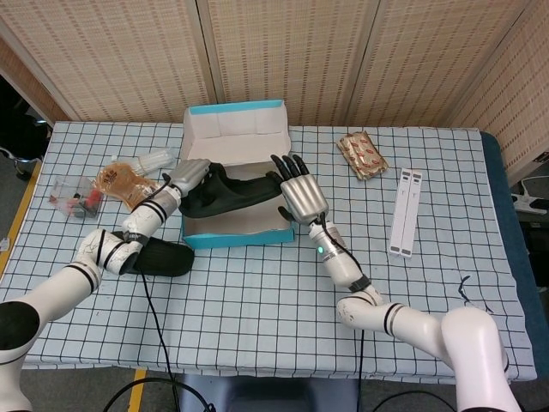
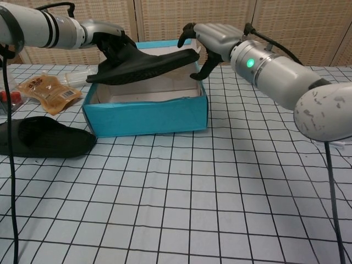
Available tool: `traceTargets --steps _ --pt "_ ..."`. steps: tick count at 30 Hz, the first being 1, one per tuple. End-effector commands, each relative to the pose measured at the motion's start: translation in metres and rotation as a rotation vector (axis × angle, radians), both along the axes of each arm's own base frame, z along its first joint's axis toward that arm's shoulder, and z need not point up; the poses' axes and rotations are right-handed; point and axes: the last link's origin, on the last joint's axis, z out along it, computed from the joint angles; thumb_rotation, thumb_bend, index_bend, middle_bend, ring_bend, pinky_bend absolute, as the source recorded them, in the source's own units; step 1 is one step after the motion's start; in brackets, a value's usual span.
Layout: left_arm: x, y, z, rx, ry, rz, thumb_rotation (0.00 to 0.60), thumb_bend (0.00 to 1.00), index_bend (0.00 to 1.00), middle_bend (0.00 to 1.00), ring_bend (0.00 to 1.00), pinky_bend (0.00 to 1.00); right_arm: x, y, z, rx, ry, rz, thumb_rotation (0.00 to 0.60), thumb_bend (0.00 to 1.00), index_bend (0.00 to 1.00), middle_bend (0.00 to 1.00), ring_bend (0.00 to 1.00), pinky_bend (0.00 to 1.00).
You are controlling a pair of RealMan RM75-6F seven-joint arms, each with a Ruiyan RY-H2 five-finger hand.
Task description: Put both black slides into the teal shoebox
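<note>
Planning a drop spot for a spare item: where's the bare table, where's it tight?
Free: the table in front of the teal shoebox, and between shoebox and white strips. Crowded: left of the shoebox, with snack packets, the second slide and the left arm.

The held slide (image 2: 144,65) looks like soft, dull black rubber; the teal shoebox (image 2: 147,115) is smooth cardboard (plain white inside); both hands have shiny silver metal backs; the tablecloth (image 2: 220,209) is checked cloth.
</note>
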Motion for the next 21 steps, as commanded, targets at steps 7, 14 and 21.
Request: traceTargets --steps 7,14,21 --pt "0.000 -0.001 0.000 -0.015 -0.012 0.015 0.600 0.52 0.64 0.70 0.58 0.51 0.017 -0.003 -0.017 -0.005 -0.053 0.011 0.600 0.18 0.38 0.09 0.00 0.00" --pt "-0.003 -0.001 0.000 -0.015 -0.010 0.018 0.600 0.52 0.64 0.70 0.58 0.51 0.025 -0.001 -0.020 -0.008 -0.081 0.021 0.600 0.18 0.39 0.12 0.00 0.00" --pt "-0.005 -0.004 -0.006 -0.028 0.001 0.014 0.600 0.52 0.64 0.70 0.58 0.51 0.033 0.000 -0.023 -0.049 -0.092 0.034 0.600 0.18 0.60 0.34 0.11 0.12"
